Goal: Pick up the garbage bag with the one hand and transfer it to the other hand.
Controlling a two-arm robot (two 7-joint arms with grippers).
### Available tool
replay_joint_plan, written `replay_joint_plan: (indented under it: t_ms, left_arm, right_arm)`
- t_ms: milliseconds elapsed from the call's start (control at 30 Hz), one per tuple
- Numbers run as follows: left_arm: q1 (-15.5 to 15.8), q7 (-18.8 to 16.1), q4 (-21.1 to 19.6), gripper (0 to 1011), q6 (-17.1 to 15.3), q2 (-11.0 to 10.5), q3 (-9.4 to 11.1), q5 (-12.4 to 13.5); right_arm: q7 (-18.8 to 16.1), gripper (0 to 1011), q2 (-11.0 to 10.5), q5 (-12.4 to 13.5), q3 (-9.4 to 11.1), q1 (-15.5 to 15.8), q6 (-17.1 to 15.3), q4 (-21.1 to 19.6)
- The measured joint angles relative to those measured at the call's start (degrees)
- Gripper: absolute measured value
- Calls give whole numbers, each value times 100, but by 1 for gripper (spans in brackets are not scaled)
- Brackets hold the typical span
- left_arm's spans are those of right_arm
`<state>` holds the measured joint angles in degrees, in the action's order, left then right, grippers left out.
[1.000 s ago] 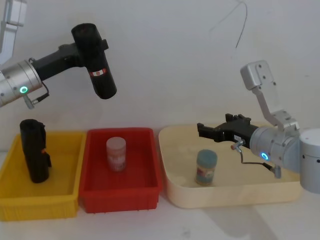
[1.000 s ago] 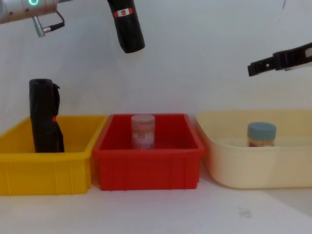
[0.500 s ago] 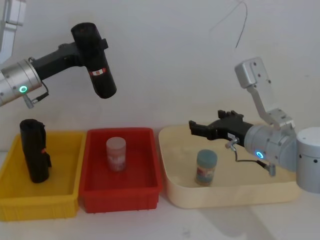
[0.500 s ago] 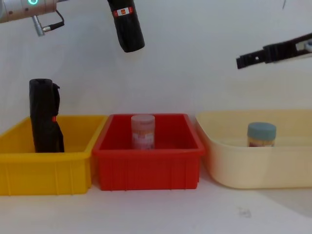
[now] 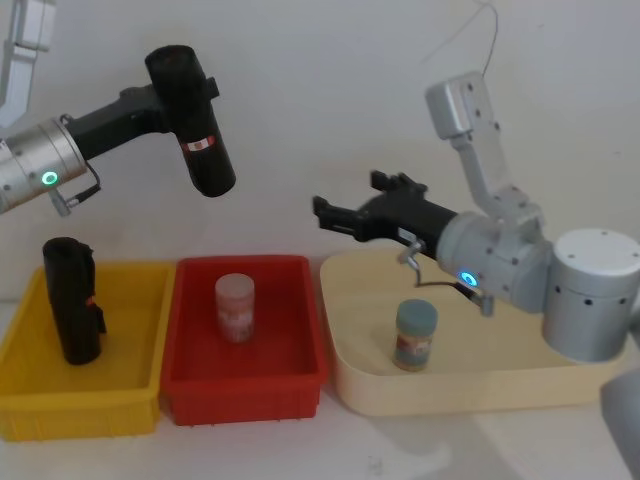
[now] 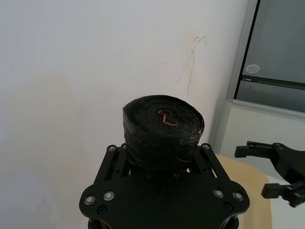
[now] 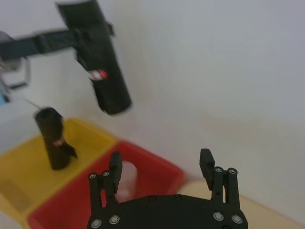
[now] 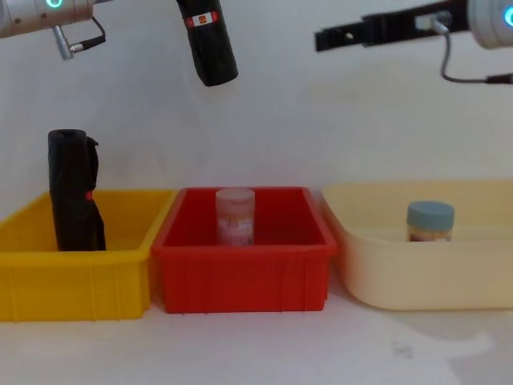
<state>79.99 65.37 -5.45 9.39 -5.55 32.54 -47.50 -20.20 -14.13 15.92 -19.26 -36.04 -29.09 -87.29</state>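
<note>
The garbage bag (image 5: 200, 130), a tight black roll with a red-and-white label, hangs tilted high above the bins, also seen in the chest view (image 8: 208, 44). My left gripper (image 5: 183, 92), on the green-ringed arm, is shut on the roll's upper part. The left wrist view shows the roll's end (image 6: 162, 125) clamped between the fingers. My right gripper (image 5: 345, 207), on the blue-ringed arm, is open and empty in the air to the right of the roll, pointing toward it with a clear gap between. In the right wrist view the bag (image 7: 98, 67) lies ahead of the open right gripper (image 7: 160, 160).
A yellow bin (image 5: 30, 395) at the left holds another black roll (image 5: 70, 300). Beside it, a red bin (image 5: 290, 385) holds a clear jar (image 5: 235, 308). The cream tray (image 5: 480, 385) at the right holds a blue-lidded jar (image 5: 414, 335).
My right arm has risen from over the cream tray and swung left toward the held roll. The left arm and the roll have stayed put.
</note>
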Motion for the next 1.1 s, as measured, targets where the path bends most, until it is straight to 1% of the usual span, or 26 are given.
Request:
replay_joint_plan:
  t_ms: [200,233,333,500,600,833,1100]
  left_arm:
    - [2,2,5,452,2,3,2,-3]
    - [4,3,6,452,2,3,2,-4]
    - [5,5,8,452,2,3,2,-5]
    - [6,6,11,452,2,2,2,-5]
    - [7,6,13,452,2,2,2,-5]
    - [7,6,13,452,2,2,2,-5]
    - [7,5,13,452,1,2,2,-5]
  right_arm:
    - [-202,1000,213,50,-172,-241,397,293]
    - [-241,999,284,53,-231,-315,492,404]
    - [-305,999,395,55,-314,-438,695,578]
    - [-351,1000,535,49,-433,-592,933,820]
    - [-351,1000,642,4,-527,-704,1124,998]
    - [-252,1000,830,-122,-693,-893,1377,1318]
    - [-138,1000,1039,-249,-843,-1087,1512,1674]
